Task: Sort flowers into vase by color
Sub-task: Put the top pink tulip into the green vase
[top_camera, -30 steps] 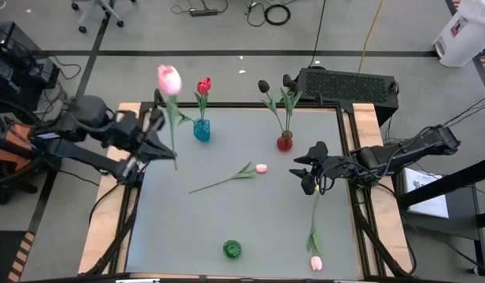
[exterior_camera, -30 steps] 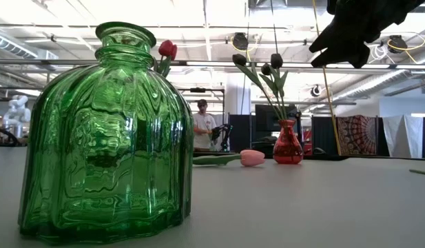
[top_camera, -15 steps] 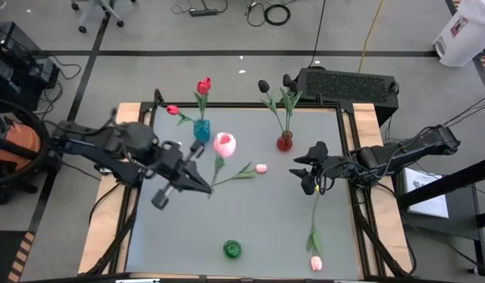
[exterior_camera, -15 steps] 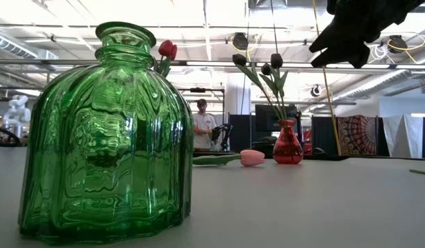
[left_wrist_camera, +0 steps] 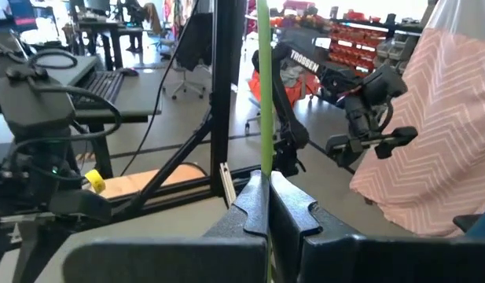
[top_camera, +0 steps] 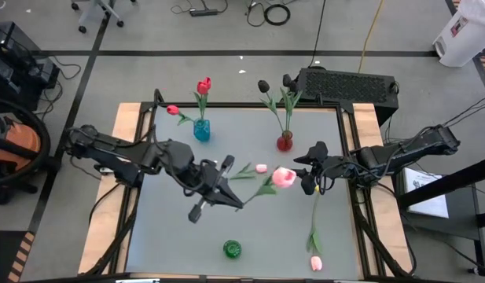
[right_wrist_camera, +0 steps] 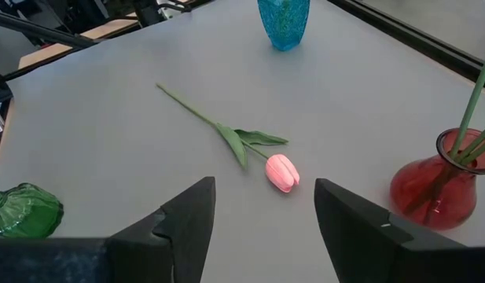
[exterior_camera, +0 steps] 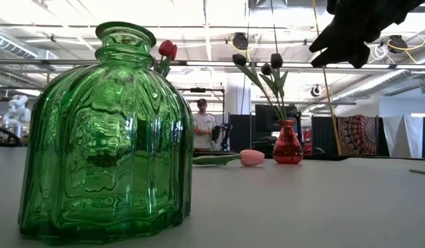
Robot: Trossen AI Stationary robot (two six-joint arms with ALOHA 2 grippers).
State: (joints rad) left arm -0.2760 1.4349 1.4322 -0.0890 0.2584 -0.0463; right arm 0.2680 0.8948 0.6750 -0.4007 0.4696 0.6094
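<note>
My left gripper (top_camera: 233, 198) is over the table's middle, shut on a pink tulip whose head (top_camera: 284, 177) points toward my right gripper (top_camera: 299, 167). That gripper hovers open near the right edge, to the right of a second pink tulip (right_wrist_camera: 282, 172) lying flat on the table. A third pink tulip (top_camera: 315, 263) lies near the right near corner. Two red tulips (top_camera: 203, 85) stand in the blue vase (top_camera: 201, 130), and black tulips (top_camera: 263, 85) stand in the red vase (top_camera: 284, 142). The green vase (top_camera: 232, 250) stands near the near edge. My left gripper pinches the pink tulip's thin green stem (left_wrist_camera: 264, 169) between its two shut fingers (left_wrist_camera: 293, 212), at the stem's lower part. The tulip is lifted clear of the table. Its stem runs on past the fingertips, and its head is held out toward the table's right.
The lying tulip's stem and leaf (top_camera: 244, 170) cross the table's middle, just beyond my left gripper. A dark box (top_camera: 348, 83) sits past the far edge. In the low view the green vase (exterior_camera: 105, 138) fills the near left, and a person (exterior_camera: 203, 124) stands in the room behind.
My left gripper has carried the pink tulip from the far left corner toward the table's middle, moving right and toward the near edge. The tulip's head has swung round from the far side and now points toward the right. My right arm has kept still.
</note>
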